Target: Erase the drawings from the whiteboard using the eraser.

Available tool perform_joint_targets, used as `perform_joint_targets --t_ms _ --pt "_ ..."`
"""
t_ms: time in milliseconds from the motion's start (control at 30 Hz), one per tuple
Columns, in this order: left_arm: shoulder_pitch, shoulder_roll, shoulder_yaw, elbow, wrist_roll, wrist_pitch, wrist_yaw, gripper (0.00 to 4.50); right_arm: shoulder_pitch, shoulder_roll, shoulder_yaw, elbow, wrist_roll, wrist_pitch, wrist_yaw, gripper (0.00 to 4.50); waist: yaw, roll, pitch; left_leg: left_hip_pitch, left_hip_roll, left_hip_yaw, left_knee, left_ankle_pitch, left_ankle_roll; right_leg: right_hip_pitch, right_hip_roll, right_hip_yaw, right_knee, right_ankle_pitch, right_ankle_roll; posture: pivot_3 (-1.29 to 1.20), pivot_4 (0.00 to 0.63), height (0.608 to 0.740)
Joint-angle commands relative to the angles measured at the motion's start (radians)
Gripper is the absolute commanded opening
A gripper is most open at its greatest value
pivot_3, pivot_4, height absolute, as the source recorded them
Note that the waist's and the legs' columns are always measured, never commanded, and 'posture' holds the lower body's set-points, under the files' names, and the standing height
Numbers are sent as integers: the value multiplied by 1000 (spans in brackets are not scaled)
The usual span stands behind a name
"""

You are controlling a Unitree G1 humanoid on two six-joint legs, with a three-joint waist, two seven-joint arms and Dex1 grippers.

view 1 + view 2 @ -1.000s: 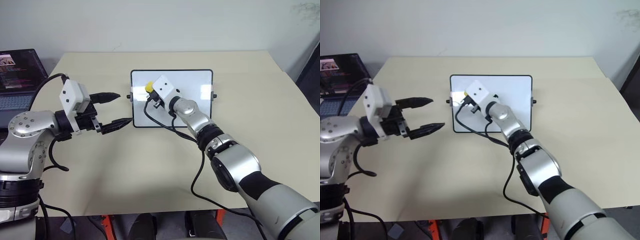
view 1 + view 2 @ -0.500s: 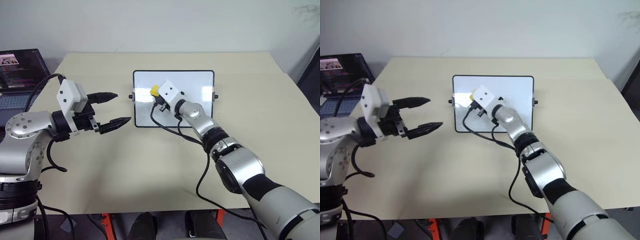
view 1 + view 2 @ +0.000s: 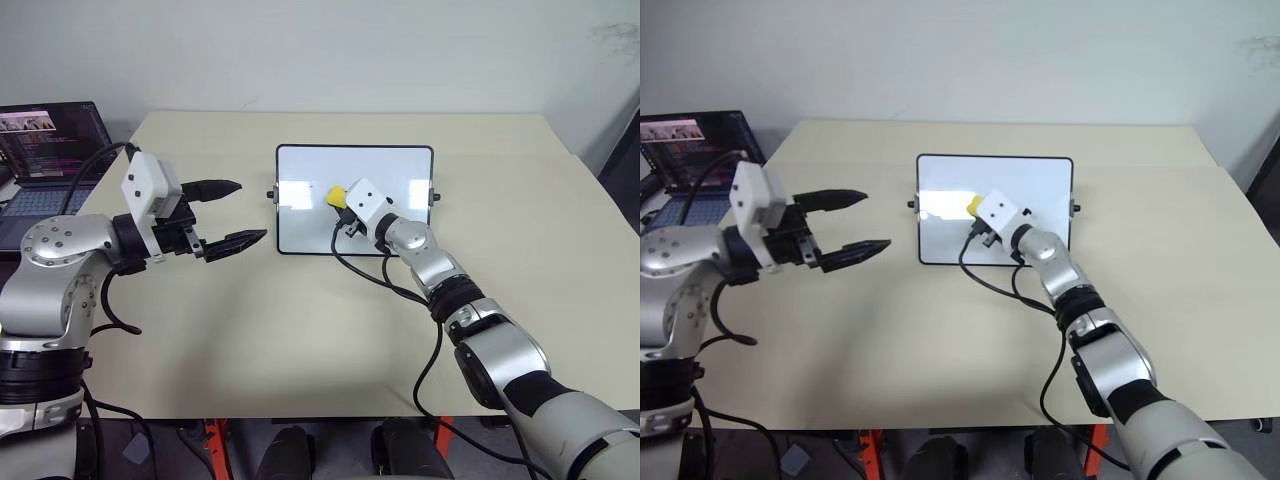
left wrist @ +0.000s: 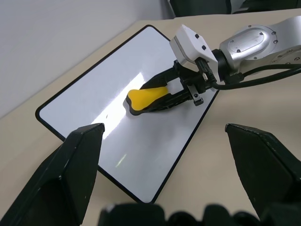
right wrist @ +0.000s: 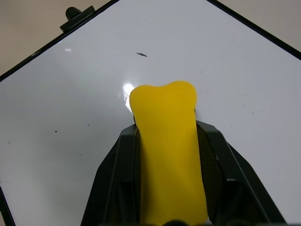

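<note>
the small yellow oblong eraser [image 5: 168, 155] with a dark underside sits lengthwise between the two black fingers [image 5: 115, 183] of the right gripper [image 4: 176, 94], which are pinched against its long sides. its rounded front end sticks out past the fingertips. seen from the left wrist, the dark underside lies flat on the board surface.

the eraser rests on the small glossy white rectangular whiteboard [image 3: 400, 165] with a thin black frame and rounded corners, roughly at mid-width and in the nearer half of the board. a small black knob [image 5: 73, 12] projects from the frame edge. just beyond the eraser's front end a short thin dark mark [image 5: 141, 54] is on the white surface, apart from the eraser; a few tiny dark specks lie scattered elsewhere. no complete drawing can be made out on the exposed surface.

the whiteboard lies flat on the pale beige table [image 3: 300, 330], toward its far middle.

the left gripper [image 3: 232, 212] hovers above the table to the left of the board, apart from it, its two black fingers spread wide with nothing between them.

an open dark laptop [image 3: 45, 150] sits off the table's far left corner.
</note>
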Motion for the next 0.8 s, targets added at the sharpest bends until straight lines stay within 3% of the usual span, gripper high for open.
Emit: perform_joint_targets --t_ms 33,233,533,800 --pt "-42 -5 -3 14 8 -28 -12 4500 -1 1 -42 -42 35 37 -14 1281 -1 0 0 0 0 0 0 0 0 0 0 0 0 0 0 0 150 740" --pt "-53 -12 -10 25 14 -36 -20 4500 -83 59 -70 -35 75 0 -53 1281 -9 1 1 -5 1 1 0 0 0 -5 1 1 -1 0 0 0 150 740" --pt "-11 8 28 -17 6 -19 -8 4500 -255 143 -71 186 61 -47 -112 1281 -31 0 2 -19 2 3 -2 1 -2 -21 1 2 -1 0 0 0 150 740" --pt "92 44 116 -125 -22 34 32 4500 -304 192 -17 332 -15 -35 -159 1281 -40 1 2 -23 2 3 -2 2 -4 -26 0 2 -1 0 0 0 150 740"
